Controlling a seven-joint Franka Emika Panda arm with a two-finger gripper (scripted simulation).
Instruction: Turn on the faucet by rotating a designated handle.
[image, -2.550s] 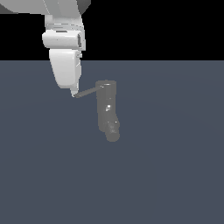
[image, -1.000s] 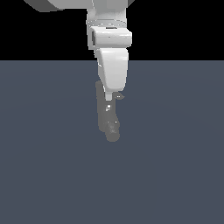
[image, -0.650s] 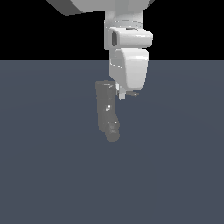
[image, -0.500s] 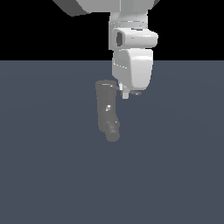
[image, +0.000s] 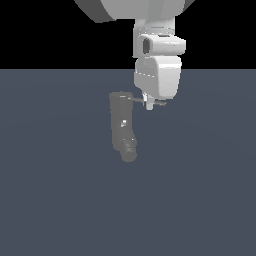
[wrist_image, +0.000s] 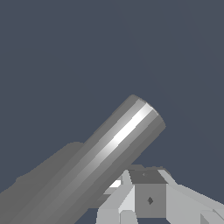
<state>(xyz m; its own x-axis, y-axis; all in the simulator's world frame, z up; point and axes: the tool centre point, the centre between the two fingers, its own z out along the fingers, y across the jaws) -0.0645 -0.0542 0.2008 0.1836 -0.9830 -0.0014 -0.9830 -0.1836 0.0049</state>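
Note:
The faucet (image: 121, 122) is a dark grey upright cylinder on the flat grey floor, with its stubby spout (image: 129, 151) at the lower end. The handle (image: 159, 104), a thin light-grey rod, sticks out from the cylinder's top toward the exterior view's right. My gripper (image: 148, 105) hangs straight down with its fingertips against the rod's middle; the fingers look pressed together, beside the rod and not around it. In the wrist view the handle (wrist_image: 113, 148) reaches from the lower left to the middle of the frame as a shiny bar, with my fingers (wrist_image: 148, 199) close beside it.
The plain dark grey floor (image: 200, 190) spreads all around the faucet. My white arm (image: 157, 75) stands directly above the handle. No other objects show.
My gripper has moved toward the exterior view's right, past the faucet's top. The handle has swung with it, from pointing left to pointing right.

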